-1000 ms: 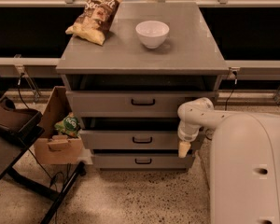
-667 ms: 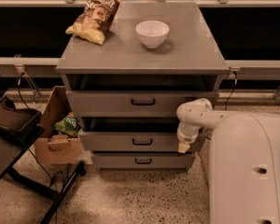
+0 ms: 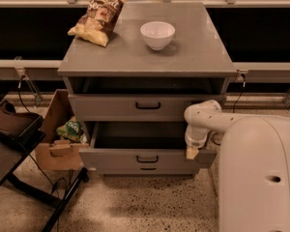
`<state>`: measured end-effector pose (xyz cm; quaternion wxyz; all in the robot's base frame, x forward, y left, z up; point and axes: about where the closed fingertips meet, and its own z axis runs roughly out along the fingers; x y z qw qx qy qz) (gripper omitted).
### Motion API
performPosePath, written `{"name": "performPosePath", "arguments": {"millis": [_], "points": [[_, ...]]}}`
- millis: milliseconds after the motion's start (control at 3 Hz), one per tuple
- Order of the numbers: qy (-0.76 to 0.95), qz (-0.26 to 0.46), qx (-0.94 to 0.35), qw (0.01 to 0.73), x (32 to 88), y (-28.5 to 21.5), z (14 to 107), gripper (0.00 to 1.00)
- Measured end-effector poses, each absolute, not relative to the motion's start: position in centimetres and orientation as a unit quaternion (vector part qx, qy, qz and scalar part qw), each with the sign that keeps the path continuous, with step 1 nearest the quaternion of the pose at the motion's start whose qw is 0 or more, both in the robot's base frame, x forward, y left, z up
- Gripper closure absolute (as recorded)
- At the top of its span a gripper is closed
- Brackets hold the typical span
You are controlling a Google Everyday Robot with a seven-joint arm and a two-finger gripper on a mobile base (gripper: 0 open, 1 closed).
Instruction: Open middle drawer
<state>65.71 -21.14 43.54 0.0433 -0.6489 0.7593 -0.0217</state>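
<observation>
The middle drawer (image 3: 116, 159) of the grey cabinet is pulled out toward me. Its dark inside shows above a flat front with a small black bar handle (image 3: 147, 159). My gripper (image 3: 192, 152) hangs from the white arm at the right end of that drawer's front, at its top edge. The taller top drawer (image 3: 111, 107) is slightly out above it. Only a thin strip of the lowest drawer (image 3: 147, 169) shows beneath.
A white bowl (image 3: 157, 34) and a chip bag (image 3: 98, 16) sit on the cabinet top (image 3: 193, 57). A cardboard box (image 3: 58, 144) with a green packet stands at the left. A dark chair (image 3: 12, 129) is further left. My white base (image 3: 261, 178) fills the right.
The middle drawer has slid out toward me, exposing its inside. My gripper has hardly moved.
</observation>
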Motion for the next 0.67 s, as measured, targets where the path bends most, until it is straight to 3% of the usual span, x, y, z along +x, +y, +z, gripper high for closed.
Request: {"name": "performPosePath", "arguments": {"millis": [333,667], "points": [[0.760,-0.022,-0.648,0.044,65.5,-21.2,43.7,1.00],[0.768,-0.020,-0.638,0.048,61.8,-21.6,44.0,1.00]]}}
